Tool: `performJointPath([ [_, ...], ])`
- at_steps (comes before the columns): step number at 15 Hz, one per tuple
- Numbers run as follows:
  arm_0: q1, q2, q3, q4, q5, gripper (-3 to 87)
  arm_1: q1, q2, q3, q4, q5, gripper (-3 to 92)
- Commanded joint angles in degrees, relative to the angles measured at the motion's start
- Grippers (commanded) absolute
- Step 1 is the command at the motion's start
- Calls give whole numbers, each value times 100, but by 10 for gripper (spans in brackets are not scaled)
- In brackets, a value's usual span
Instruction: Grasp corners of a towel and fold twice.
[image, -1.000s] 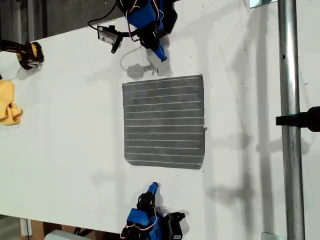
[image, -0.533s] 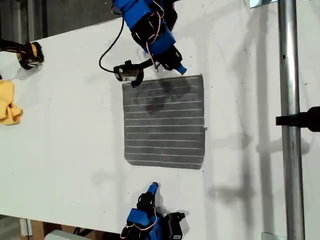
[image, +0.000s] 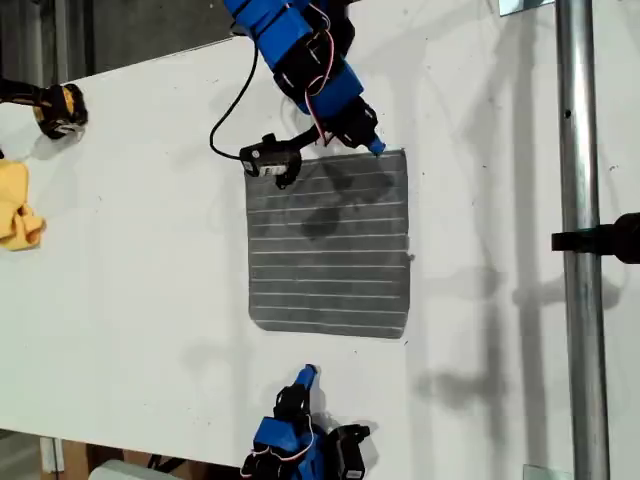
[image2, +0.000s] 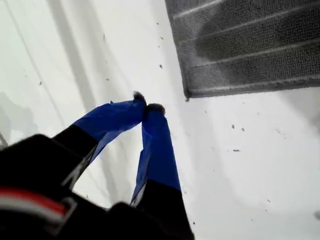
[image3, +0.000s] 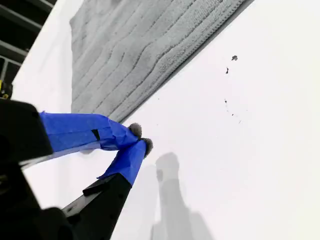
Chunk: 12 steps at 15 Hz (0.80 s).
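The white desk (image: 130, 260) fills nearly all of the exterior view. A grey metal pole (image: 578, 250) runs from top to bottom near that view's right.

The towel (image: 328, 245) lies flat and unfolded at the middle of the desk. It is grey, and its thin pale stripes run across the exterior view. Shadows from my first arm fall on the upper part of the cloth.

My first arm reaches in from the top of the exterior view. My first gripper (image: 375, 146) sits at the towel's top edge, close to the corner (image: 400, 154) at that view's upper right. In the first wrist view the blue jaws are closed tip to tip on nothing. They are near that corner (image2: 189, 92) without touching the cloth.

My second arm stands at the bottom of the exterior view. My second gripper (image: 309, 373) is over bare desk, well apart from the towel's lower edge. The second wrist view shows these jaws pressed together and empty, with the long hem of the towel (image3: 150, 55) beyond them and their shadow on the desk.

A crumpled yellow cloth (image: 14, 205) lies at the exterior view's left edge. Above it is a small black and yellow object (image: 58, 108), too small to identify.
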Motion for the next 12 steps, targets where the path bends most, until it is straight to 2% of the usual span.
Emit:
performJointPath([
  [1,88,26,9,9,26,-15,-18,211,-334,-272,-88,18],
  [2,114,26,9,9,26,-15,-35,202,-387,-202,-97,15],
  [3,132,26,9,9,35,-15,-70,229,-404,53,-53,73],
  [4,167,26,9,9,35,-15,-88,202,-404,229,88,250],
  [5,193,26,9,9,35,-15,-88,158,-396,369,141,301],
  [7,229,26,9,9,53,-15,-35,-26,-79,501,202,328],
  [9,272,26,9,9,44,-15,62,-334,193,281,290,349],
  [12,334,26,9,9,18,-15,141,-686,1011,-624,589,350],
])
